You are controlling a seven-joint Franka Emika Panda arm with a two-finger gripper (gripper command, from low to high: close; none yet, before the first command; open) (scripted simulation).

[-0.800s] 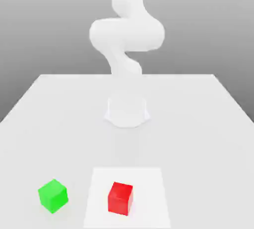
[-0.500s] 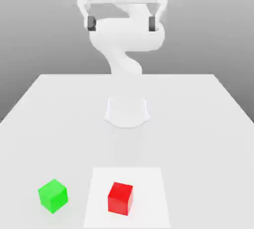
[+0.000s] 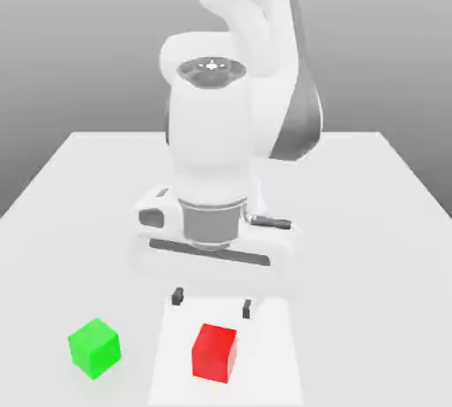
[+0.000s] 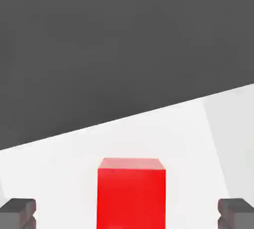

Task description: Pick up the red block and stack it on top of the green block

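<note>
A white robot arm reaches down over a white table, its gripper hanging with fingers pointed at the surface and its two dark fingertips spread wide, holding nothing. The red block sits on the table just in front of and below those fingertips, apart from them, resting on a slightly brighter white square patch marked on the tabletop. The cube stands flat, one side face turned nearly square-on toward the exterior camera.

In the hand view, the red block appears centred between the two dark fingertips, with clear white surface showing on either side of it; neither pad touches it.

The green block rests on the bare table toward the exterior view's left of the red one, outside the bright patch and well apart from the gripper. It too sits flat, turned slightly so that two side faces show. The two cubes look alike in size and do not touch.

The arm's broad white wrist and hand body fill the middle of the exterior view, with a dark grey band where the hand joins the wrist. The backdrop behind the table is a plain grey gradient.
</note>
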